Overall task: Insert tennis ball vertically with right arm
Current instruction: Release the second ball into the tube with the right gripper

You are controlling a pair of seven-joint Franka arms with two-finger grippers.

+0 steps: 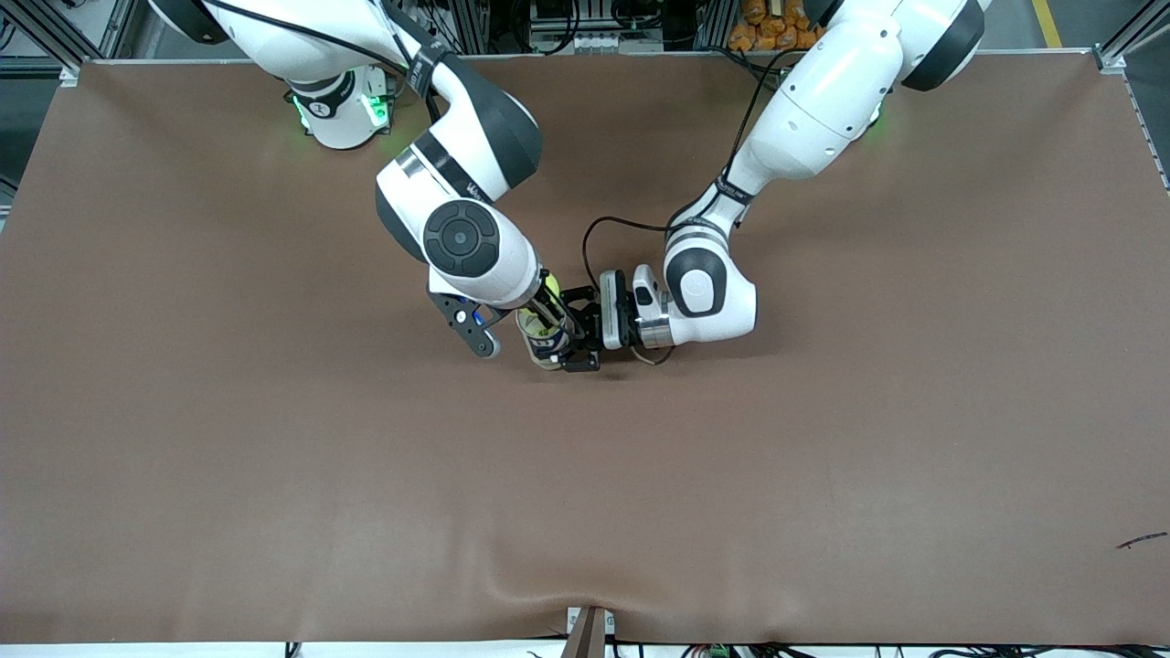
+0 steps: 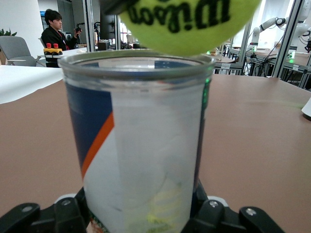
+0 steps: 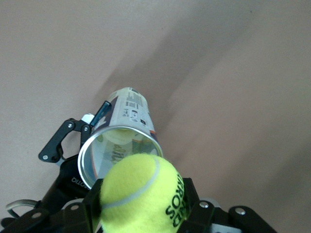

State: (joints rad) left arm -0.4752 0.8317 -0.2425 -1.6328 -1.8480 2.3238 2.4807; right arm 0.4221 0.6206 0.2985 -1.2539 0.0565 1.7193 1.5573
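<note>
The right gripper (image 3: 141, 213), clamped on the tennis ball (image 3: 141, 194), holds it just above the open mouth of the can (image 2: 138, 145), which is held upright above mid-table, well away from every edge. The left gripper (image 1: 585, 331) grips the can's side. The ball should be centred over the rim, lowered straight down, and released only once it sits inside.

We see a brown desk (image 1: 274, 475) with a small dark mark (image 1: 1141, 540) near its 4 o'clock edge. At 12 o'clock, above the desk, orange items (image 1: 766, 26) sit clustered, and a seated person (image 2: 57, 36) shows in the left wrist view.
</note>
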